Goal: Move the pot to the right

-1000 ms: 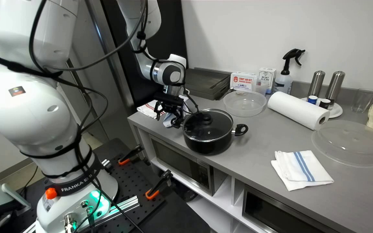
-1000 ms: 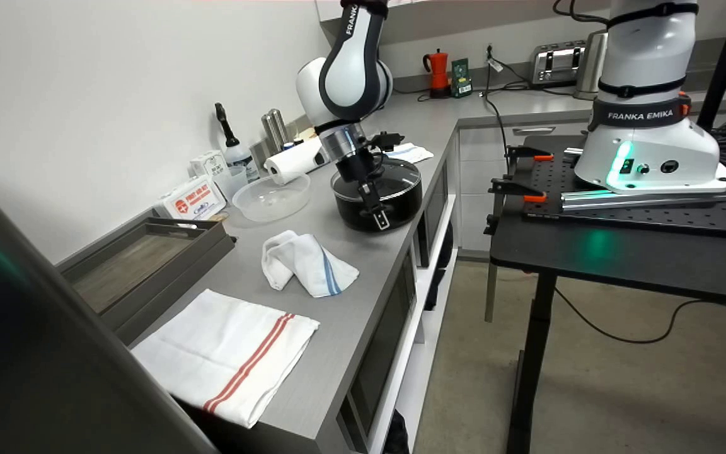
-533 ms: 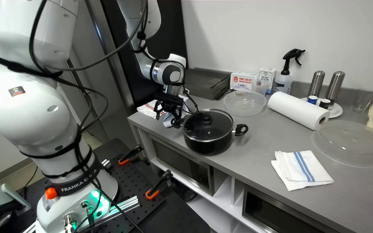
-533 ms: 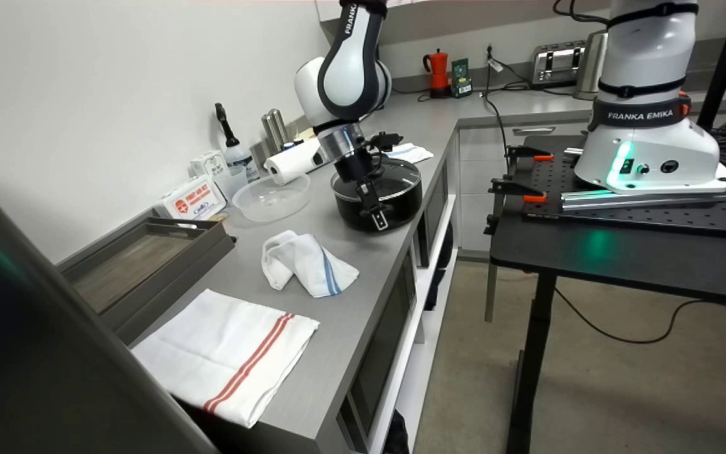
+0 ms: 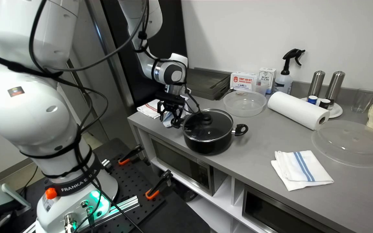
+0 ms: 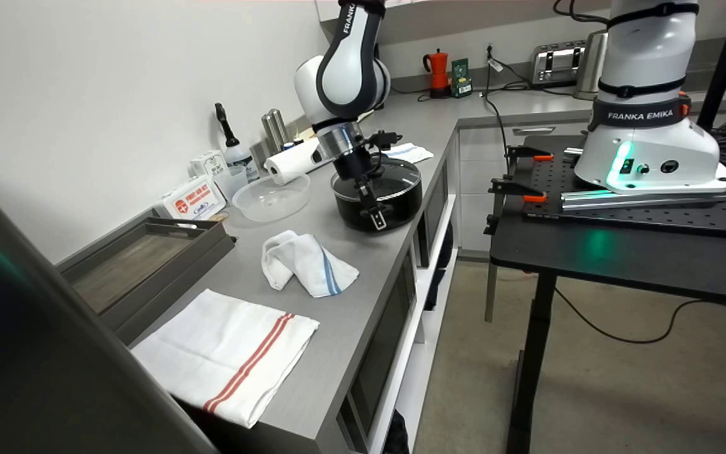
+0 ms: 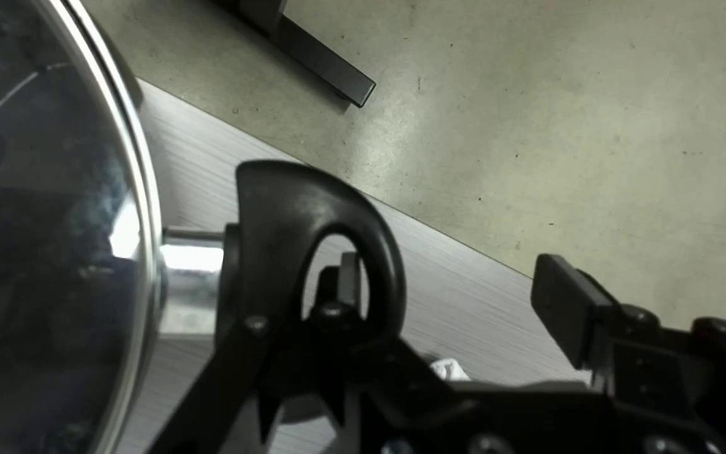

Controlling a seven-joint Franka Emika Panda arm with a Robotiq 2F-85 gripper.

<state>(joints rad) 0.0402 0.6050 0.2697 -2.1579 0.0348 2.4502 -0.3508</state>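
Note:
The black pot with its knobbed glass lid stands upright on the grey counter near its front edge. It also shows in an exterior view and at the left of the wrist view. My gripper is at the pot's side handle, also in an exterior view. In the wrist view my gripper is open. One fingertip shows within the handle's loop opening. The other finger is outside the handle, apart from it, with a wide gap between. The handle's lower part is hidden behind the finger.
A clear plastic round container and a paper towel roll lie behind the pot. A folded towel and a clear round lid lie right. A crumpled towel, a striped towel and grey trays are also on the counter.
My gripper has shifted very slightly towards the pot in an exterior view and stays open. The pot has not visibly moved.

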